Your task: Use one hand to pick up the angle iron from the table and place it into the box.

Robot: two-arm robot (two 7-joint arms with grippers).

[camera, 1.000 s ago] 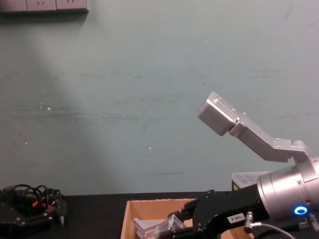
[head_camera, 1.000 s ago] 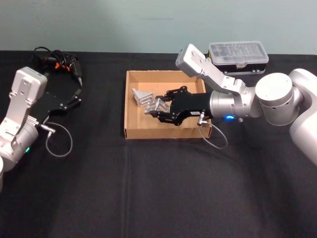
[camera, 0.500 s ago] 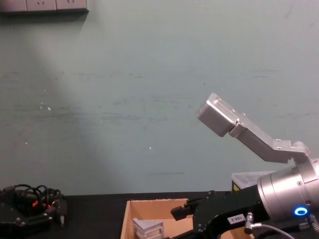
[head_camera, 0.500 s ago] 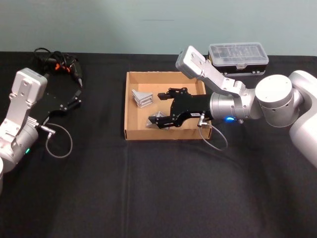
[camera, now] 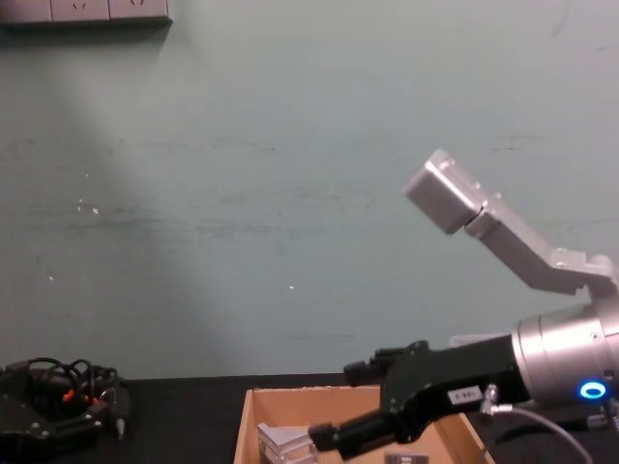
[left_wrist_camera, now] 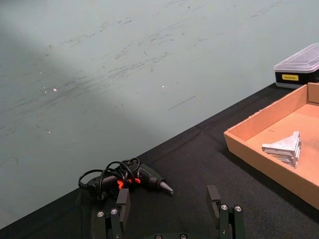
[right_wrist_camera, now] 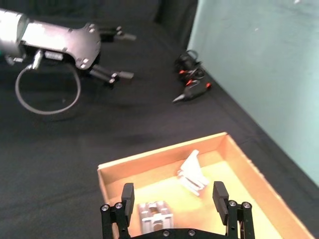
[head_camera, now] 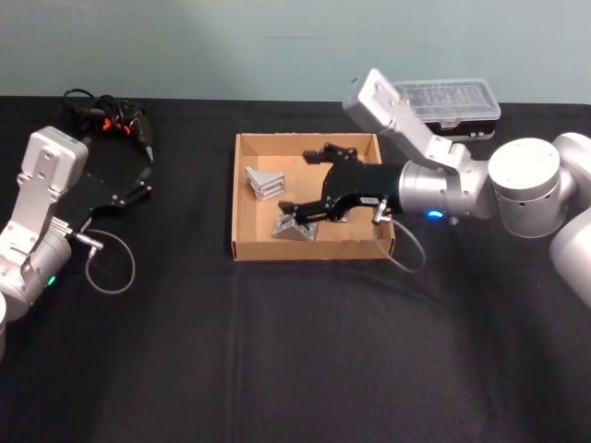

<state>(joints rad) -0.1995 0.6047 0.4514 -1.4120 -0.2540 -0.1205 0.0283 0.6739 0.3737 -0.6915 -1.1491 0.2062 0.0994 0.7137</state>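
Over the inside of the box [head_camera: 242, 198], at the middle of the black surface [head_camera: 295, 351], the right gripper [head_camera: 308, 182] hangs with its jaws spread and nothing between them. An angle iron [head_camera: 294, 226] lies on the box floor just below the tips, close to the front wall; in the right wrist view it sits low between the open jaws, clear of both. A second angle iron [head_camera: 264, 182] rests toward the box's far left corner, well apart from the first.

The step in hand looks like the release and pull-out. To do it well, the jaws should stay wide and the gripper rise straight up before swinging away, so that neither tip drags the piece or catches the low cardboard wall.

The right arm reaches in from the surface's right side, its silver forearm level and its black hand angled down across the box's right wall, the wrist camera housing tipped up toward the clear-lidded case [head_camera: 445, 100] at the far edge. The left gripper [head_camera: 140, 179] is parked near the surface's left edge, jaws apart and empty, beside a hot glue gun with its coiled cord in the far left corner.
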